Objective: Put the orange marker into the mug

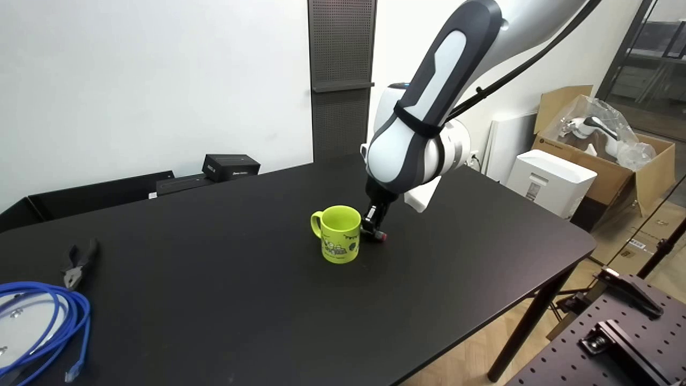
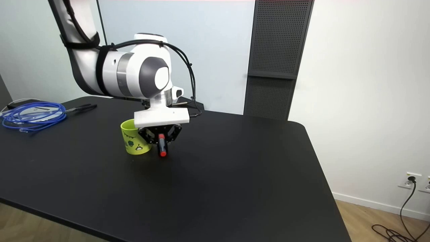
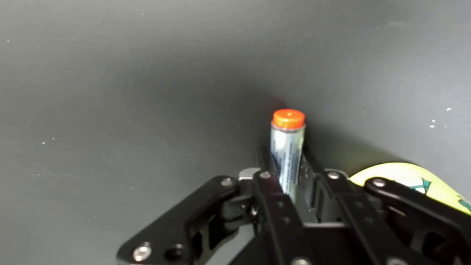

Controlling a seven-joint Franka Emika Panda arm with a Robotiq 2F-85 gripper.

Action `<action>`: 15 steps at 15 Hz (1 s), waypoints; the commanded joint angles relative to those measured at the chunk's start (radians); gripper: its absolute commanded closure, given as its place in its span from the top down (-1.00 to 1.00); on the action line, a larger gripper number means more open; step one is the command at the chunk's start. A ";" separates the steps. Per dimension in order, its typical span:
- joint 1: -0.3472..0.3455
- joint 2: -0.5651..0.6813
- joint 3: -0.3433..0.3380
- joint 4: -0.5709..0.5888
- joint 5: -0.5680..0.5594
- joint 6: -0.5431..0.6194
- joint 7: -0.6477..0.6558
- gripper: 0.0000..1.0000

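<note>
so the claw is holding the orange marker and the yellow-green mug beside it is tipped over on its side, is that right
No, the yellow-green mug is not tipped over: it stands upright on the table, as both exterior views show. The rest is right: the claw is holding the orange marker, and the mug is beside it.

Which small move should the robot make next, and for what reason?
I would probably raise the pincer straight up until the orange marker clears the yellow-green mug. The wrist view shows the pincer closed on the marker; in both exterior views the marker is beside the mug, seemingly below its rim, so moving sideways now might tip the mug.
</note>
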State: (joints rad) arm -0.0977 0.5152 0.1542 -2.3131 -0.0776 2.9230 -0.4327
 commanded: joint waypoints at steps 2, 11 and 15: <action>-0.005 -0.108 0.005 -0.051 -0.002 -0.025 0.050 -0.89; 0.078 -0.415 -0.052 -0.054 -0.008 -0.412 0.131 -0.89; 0.104 -0.437 -0.044 0.037 0.061 -0.643 0.028 -0.89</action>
State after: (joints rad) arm -0.0178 0.0837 0.1167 -2.3408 -0.0529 2.4131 -0.3580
